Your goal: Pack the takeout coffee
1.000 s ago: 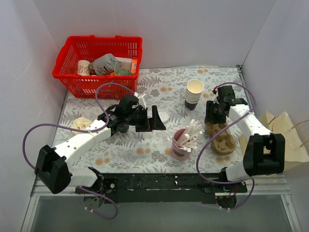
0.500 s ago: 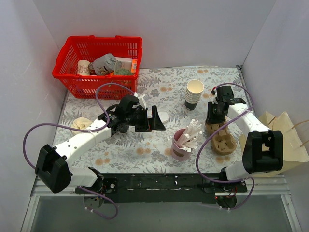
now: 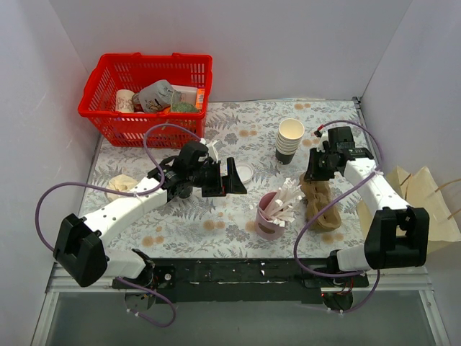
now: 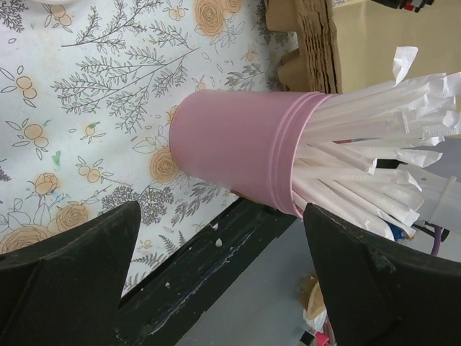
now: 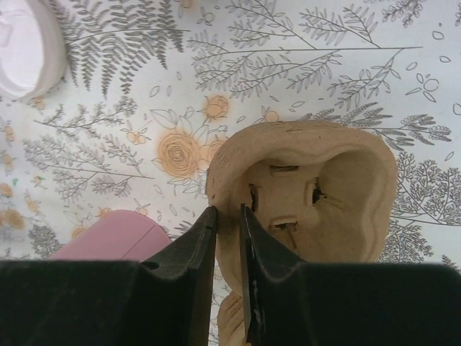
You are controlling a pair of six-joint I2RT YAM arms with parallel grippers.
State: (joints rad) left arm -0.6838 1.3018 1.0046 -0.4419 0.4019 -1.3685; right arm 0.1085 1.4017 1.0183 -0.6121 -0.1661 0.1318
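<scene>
No lidded takeout coffee is in view. A round white lid (image 3: 245, 173) (image 5: 21, 43) lies flat on the flowered cloth beside my left gripper (image 3: 232, 178) (image 4: 223, 274). That gripper hovers wide open and holds nothing. A dark cup (image 3: 284, 156) sits at the bottom of the stack of cream cups (image 3: 291, 131). My right gripper (image 3: 315, 174) (image 5: 228, 216) is shut on the rim of a brown pulp cup carrier (image 3: 318, 205) (image 5: 324, 180). The carrier is tipped up on its edge.
A pink cup of white sticks (image 3: 269, 216) (image 4: 238, 155) stands between the two arms. A red basket (image 3: 148, 119) with packets is at the back left. A crumpled napkin (image 3: 119, 184) lies at the left, and a paper bag (image 3: 425, 198) sits off the table's right edge.
The right gripper's jaws have closed on the carrier's rim. It has lifted that end, so the carrier went from lying flat to standing tilted. The left arm has stayed still.
</scene>
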